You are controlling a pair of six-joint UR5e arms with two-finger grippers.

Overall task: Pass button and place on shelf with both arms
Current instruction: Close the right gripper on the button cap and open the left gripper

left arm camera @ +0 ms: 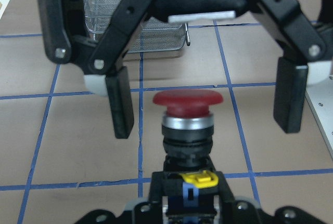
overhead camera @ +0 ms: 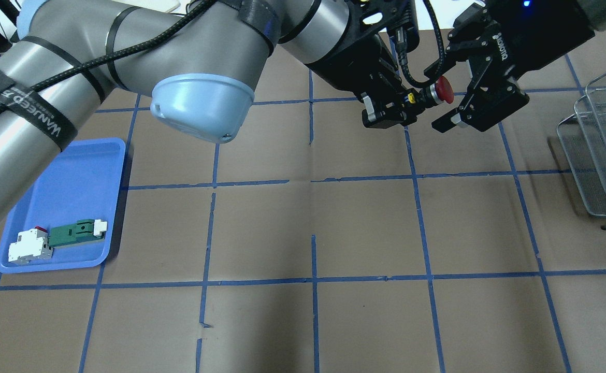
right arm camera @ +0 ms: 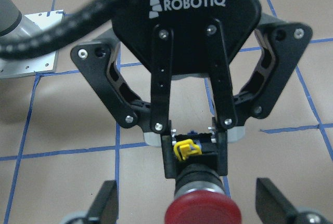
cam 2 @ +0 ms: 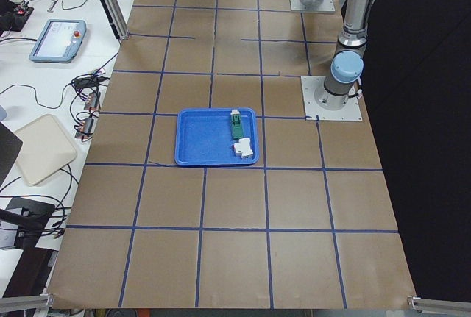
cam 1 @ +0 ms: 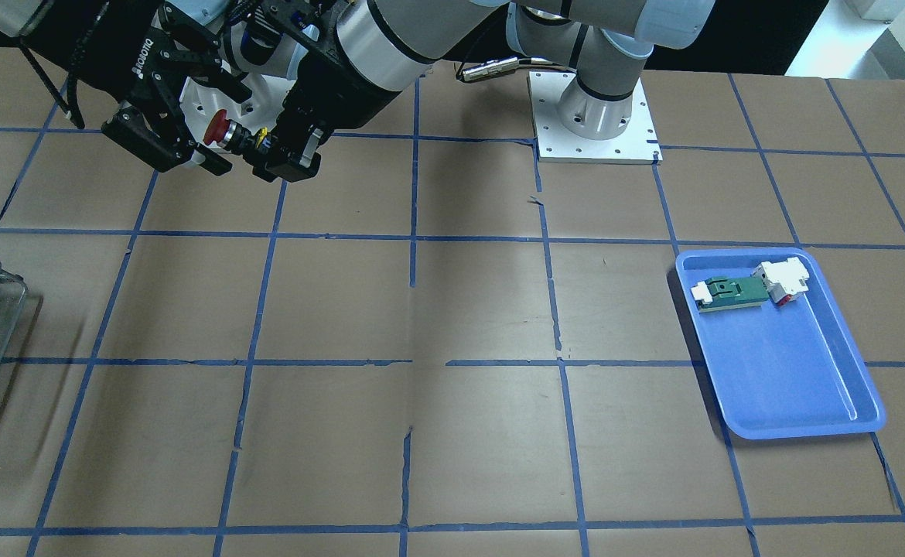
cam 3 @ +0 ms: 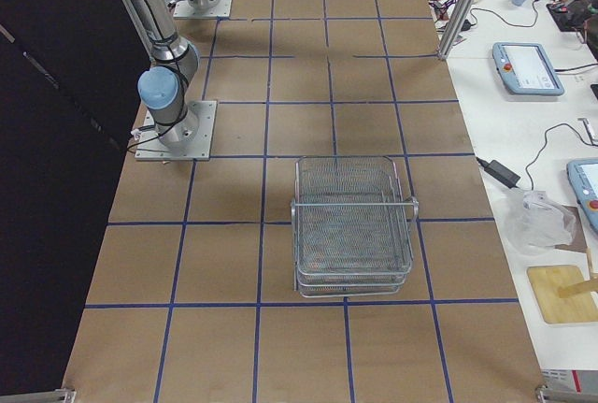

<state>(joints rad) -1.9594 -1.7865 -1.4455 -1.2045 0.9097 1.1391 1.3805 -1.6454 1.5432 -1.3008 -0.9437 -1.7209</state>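
The button (overhead camera: 443, 89), red cap on a black body, is held in the air over the far side of the table. My left gripper (overhead camera: 407, 102) is shut on its base; the right wrist view shows both fingers clamped on the body (right arm camera: 195, 154). My right gripper (overhead camera: 447, 94) is open, its fingers (left arm camera: 123, 104) standing on either side of the red cap (left arm camera: 187, 99) without touching it. The wire shelf (cam 3: 353, 225) stands on the table on my right (overhead camera: 603, 150), apart from both grippers.
A blue tray (cam 1: 808, 387) on my left side holds a green-and-white flat part (cam 1: 727, 292) and a white block with red (cam 1: 781, 280). The left arm's base plate (cam 1: 595, 147) is bolted to the table. The left arm reaches across to the right half.
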